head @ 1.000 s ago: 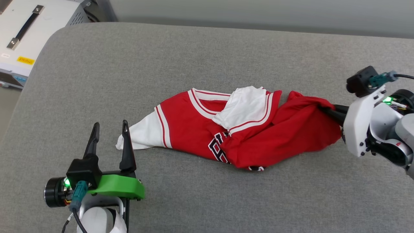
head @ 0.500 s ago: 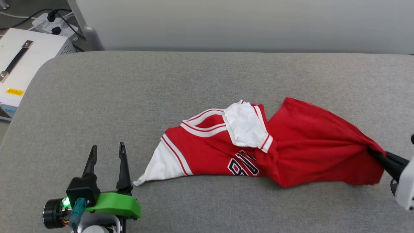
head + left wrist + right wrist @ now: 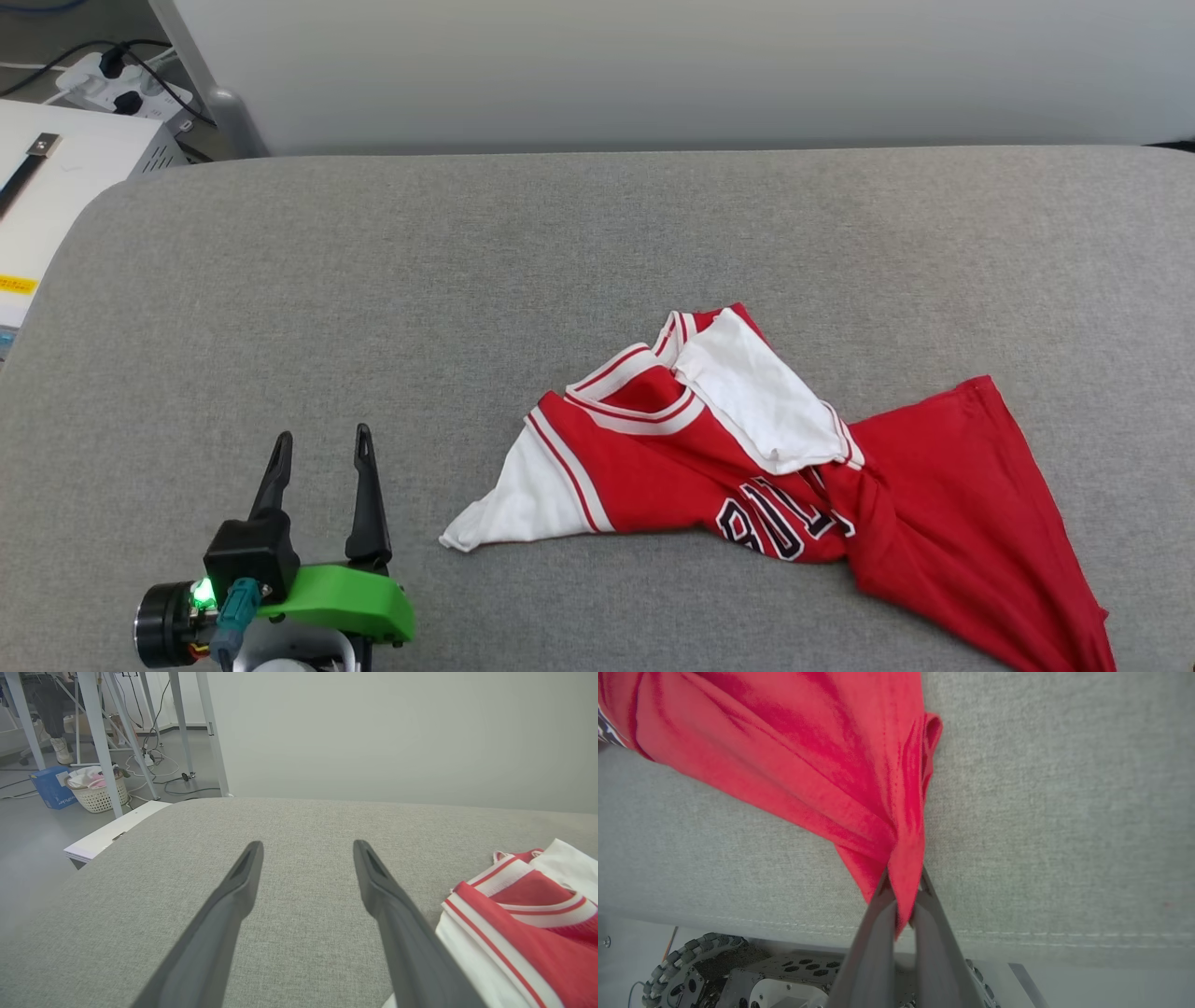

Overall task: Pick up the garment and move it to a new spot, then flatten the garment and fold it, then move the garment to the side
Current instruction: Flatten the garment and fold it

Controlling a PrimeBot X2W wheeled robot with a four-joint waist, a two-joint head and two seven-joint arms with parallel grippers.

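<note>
The garment [image 3: 747,467], a red jersey with white sleeves and black lettering, lies crumpled on the grey cushion, its red lower half stretched toward the bottom right corner of the head view. My right gripper [image 3: 903,882] is shut on the red hem of the garment [image 3: 808,756] near the cushion's front edge. My left gripper [image 3: 322,448] stands open at the lower left, nothing between its fingers, a little left of the white sleeve tip [image 3: 467,537]. In the left wrist view the left gripper [image 3: 308,851] points over bare cushion, with the garment [image 3: 523,914] at its right.
The grey cushion [image 3: 467,280] spreads wide around the garment. A white case [image 3: 37,187] with a black handle sits off its left end, with a power strip [image 3: 112,75] and cables behind. A pale wall runs along the back. The robot's wheeled base [image 3: 738,970] shows below the cushion's edge.
The camera has shifted. My right gripper has pulled the red hem toward the near right, dragging the garment that way and stretching it. The left gripper has stayed open in place.
</note>
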